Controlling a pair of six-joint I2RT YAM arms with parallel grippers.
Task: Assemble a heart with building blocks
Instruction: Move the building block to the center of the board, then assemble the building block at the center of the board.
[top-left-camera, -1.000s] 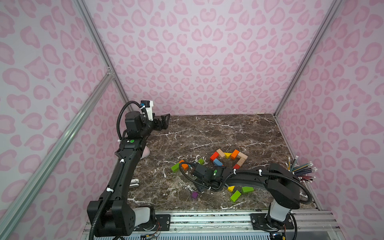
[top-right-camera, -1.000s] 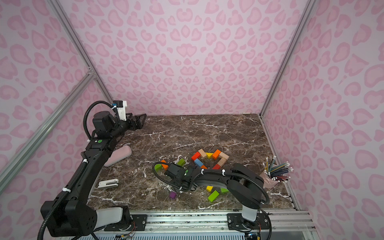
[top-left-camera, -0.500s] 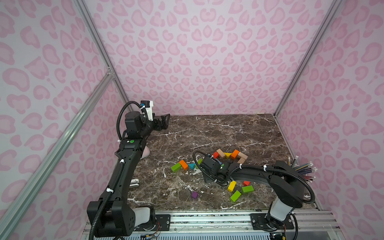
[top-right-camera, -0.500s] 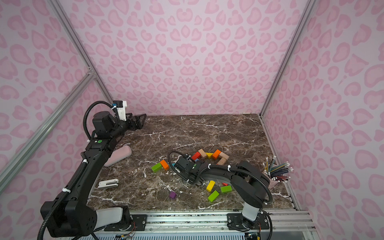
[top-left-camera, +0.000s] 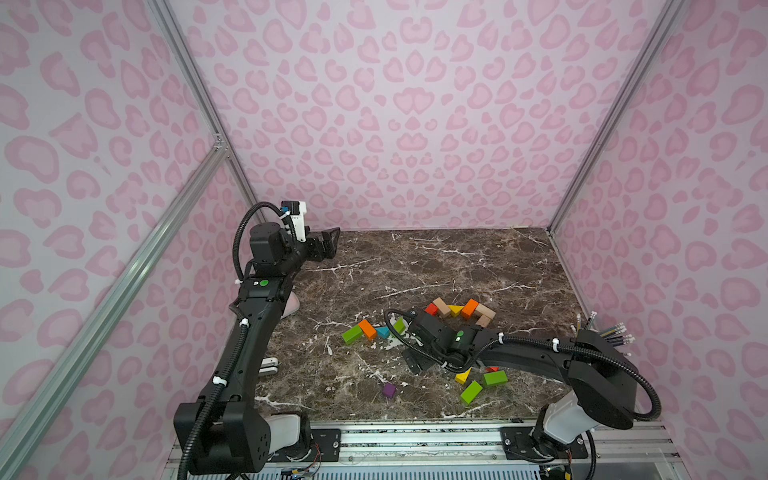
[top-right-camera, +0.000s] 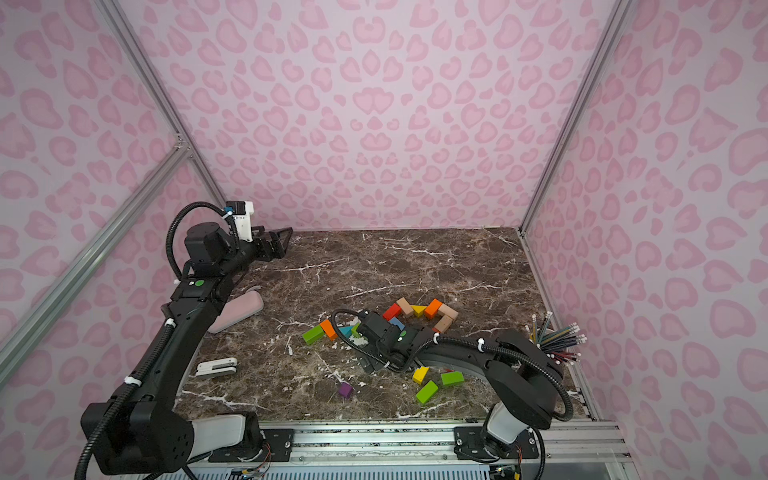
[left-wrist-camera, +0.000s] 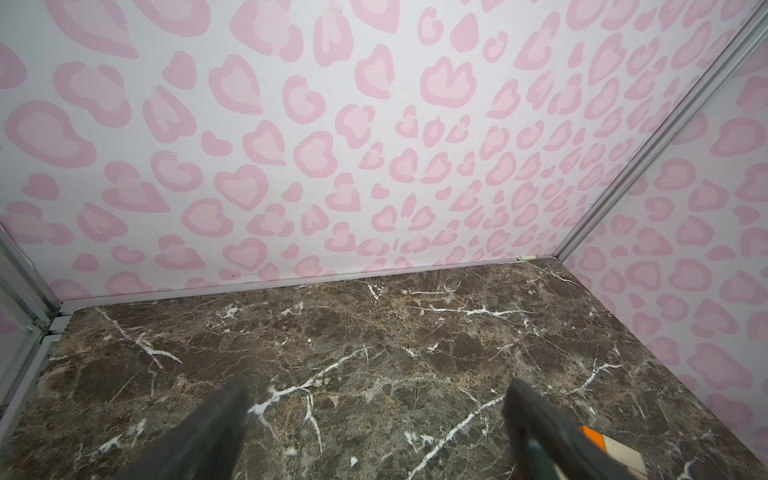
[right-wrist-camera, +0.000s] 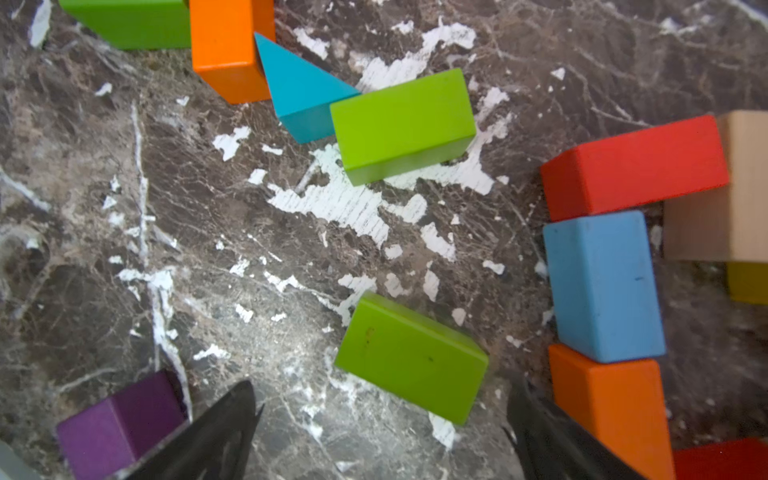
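Right gripper (right-wrist-camera: 381, 388): fingers spread wide, nothing pinched; aimed down at the marble tabletop (right-wrist-camera: 249, 232)

Nearest green brick (right-wrist-camera: 411, 357): laid flat just ahead of the fingertips, in the gap's line, untouched

Purple cube (right-wrist-camera: 116, 424): found beside one finger and partly hidden by it

Near orange brick (right-wrist-camera: 611, 403): found beside the other finger and partly hidden by it; a red block (right-wrist-camera: 723, 457) is glimpsed at its nearer end

Blue brick (right-wrist-camera: 602, 286): set against the farther end of the near orange brick

Red brick (right-wrist-camera: 636, 166): placed next beyond the blue brick and against it; a plain wood brick (right-wrist-camera: 723, 199) is butted to it, with a yellow piece (right-wrist-camera: 748, 282) half seen alongside

Second green brick (right-wrist-camera: 405, 124): laid farther ahead of the fingertips, apart from the nearest green brick

Teal wedge (right-wrist-camera: 299, 91): touching a corner of the second green brick

Far orange brick (right-wrist-camera: 226, 50): touching the teal wedge

Third green brick (right-wrist-camera: 129, 20): set against the far orange brick, farthest ahead, cut by the frame

Yellow brick (top-left-camera: 462, 376) and loose green bricks (top-left-camera: 495, 377): seen in both top views behind the right gripper, beside its forearm

Pencil cup (top-left-camera: 611, 332): stood well behind the right gripper, past its arm's elbow

Left gripper (left-wrist-camera: 377, 382): fingers spread, nothing held; raised over the tabletop's far corner, well apart from every block

Pink pouch (top-right-camera: 237, 309): laid behind the left gripper, under its forearm
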